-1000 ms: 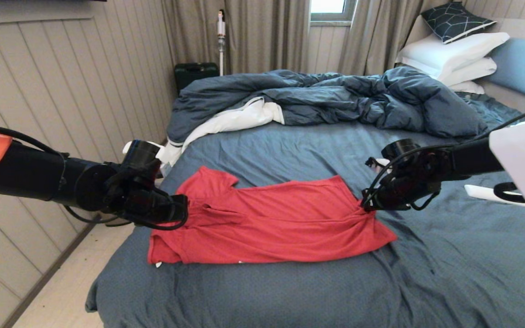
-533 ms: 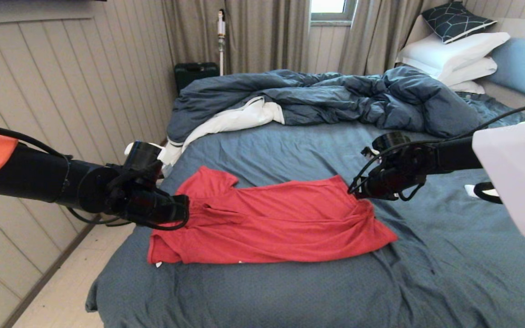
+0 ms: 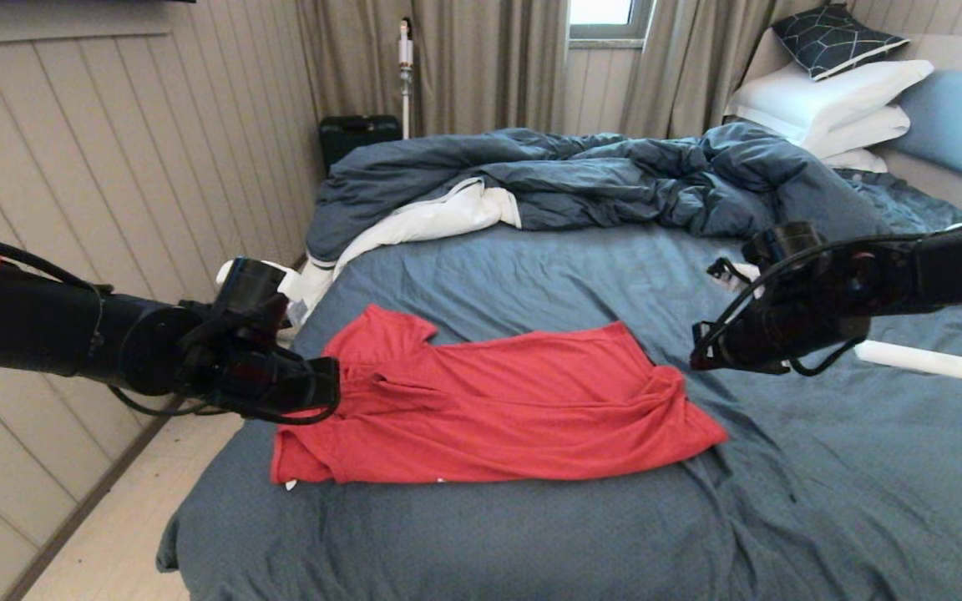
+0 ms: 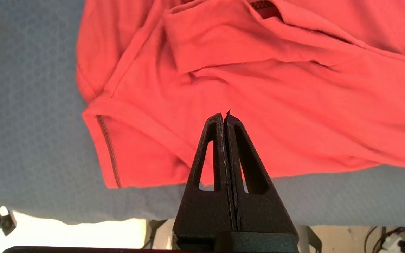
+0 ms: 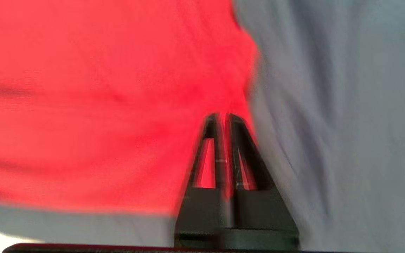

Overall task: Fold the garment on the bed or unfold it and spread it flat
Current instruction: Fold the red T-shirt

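The garment (image 3: 498,409), a plain red T-shirt, lies folded lengthwise across the near part of the bed (image 3: 531,534), sleeves to the left. My left gripper (image 3: 332,388) hovers at the shirt's left edge by the collar. In the left wrist view the left gripper (image 4: 224,116) is shut and empty over the red cloth (image 4: 294,88). My right gripper (image 3: 696,361) hangs over the sheet just right of the shirt's bunched right edge, apart from it. In the right wrist view the right gripper (image 5: 223,117) has fingers almost together and holds nothing, with the shirt (image 5: 100,105) beyond.
A rumpled dark blue duvet (image 3: 615,179) with white lining covers the far half of the bed. White pillows (image 3: 832,108) and a light blue headboard (image 3: 961,121) are at far right. A white object (image 3: 915,361) lies on the sheet behind the right arm. Floor (image 3: 113,534) and a panelled wall run along the left.
The right gripper left the shirt's right edge, rose toward the far side, then swung right over the sheet. The left gripper barely shifted. The shirt stayed put.
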Tool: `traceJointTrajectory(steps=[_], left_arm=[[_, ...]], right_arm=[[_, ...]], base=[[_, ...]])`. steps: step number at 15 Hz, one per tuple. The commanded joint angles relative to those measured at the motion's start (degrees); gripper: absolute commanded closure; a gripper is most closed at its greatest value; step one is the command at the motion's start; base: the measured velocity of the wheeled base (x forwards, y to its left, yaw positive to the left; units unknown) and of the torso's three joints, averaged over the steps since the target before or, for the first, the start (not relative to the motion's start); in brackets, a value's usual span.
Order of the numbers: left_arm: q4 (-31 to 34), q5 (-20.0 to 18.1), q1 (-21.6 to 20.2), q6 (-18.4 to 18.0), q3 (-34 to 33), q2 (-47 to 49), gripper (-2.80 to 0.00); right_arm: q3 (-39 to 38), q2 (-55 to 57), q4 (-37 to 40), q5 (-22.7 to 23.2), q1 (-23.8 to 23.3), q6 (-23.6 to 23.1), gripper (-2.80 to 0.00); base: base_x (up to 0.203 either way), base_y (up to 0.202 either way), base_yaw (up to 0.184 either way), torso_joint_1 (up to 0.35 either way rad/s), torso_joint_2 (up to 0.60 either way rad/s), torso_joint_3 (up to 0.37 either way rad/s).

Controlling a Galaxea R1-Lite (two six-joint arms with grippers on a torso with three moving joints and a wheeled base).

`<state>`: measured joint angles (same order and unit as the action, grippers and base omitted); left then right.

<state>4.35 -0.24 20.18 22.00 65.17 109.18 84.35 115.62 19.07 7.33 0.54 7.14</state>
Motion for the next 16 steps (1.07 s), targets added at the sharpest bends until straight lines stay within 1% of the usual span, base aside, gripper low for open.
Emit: traceJointTrajectory(steps=[1, 3, 5, 13, 16], left_arm=[[0.08, -0.05, 0.13, 0.23, -0.77, -1.42, 0.0], [0.04, -0.11, 0.3, 0.32, -1.31, -1.42, 0.0], [-0.05, -0.2, 0.39, 0.23, -1.45, -1.24, 0.0], [-0.13, -0.37, 0.39, 0.14, -1.71, 0.26, 0.0], [-0.39, -0.37, 0.39, 0.14, -1.98, 0.6, 0.0]], right_arm=[[-5.62, -4.68, 0.06, 0.3, -0.91, -1.29, -2.8], [-8.41, -4.28, 0.01, 0.65, -1.07, -3.35, -2.8], [-9.07, -2.81, 0.0, 0.59, -0.94, -3.67, -2.8], [-6.7, 4.86, -1.16, 0.66, 0.78, -3.55, -2.8], [-6.39, 5.61, -1.14, 0.67, 1.51, -3.45, -2.8]], base=[[0.0, 0.0, 0.0, 0.0, 0.0, 0.0], [0.0, 0.0, 0.0, 0.0, 0.0, 0.0], [0.0, 0.0, 0.0, 0.0, 0.0, 0.0], [0.0, 0.0, 0.0, 0.0, 0.0, 0.0], [0.0, 0.0, 0.0, 0.0, 0.0, 0.0]])
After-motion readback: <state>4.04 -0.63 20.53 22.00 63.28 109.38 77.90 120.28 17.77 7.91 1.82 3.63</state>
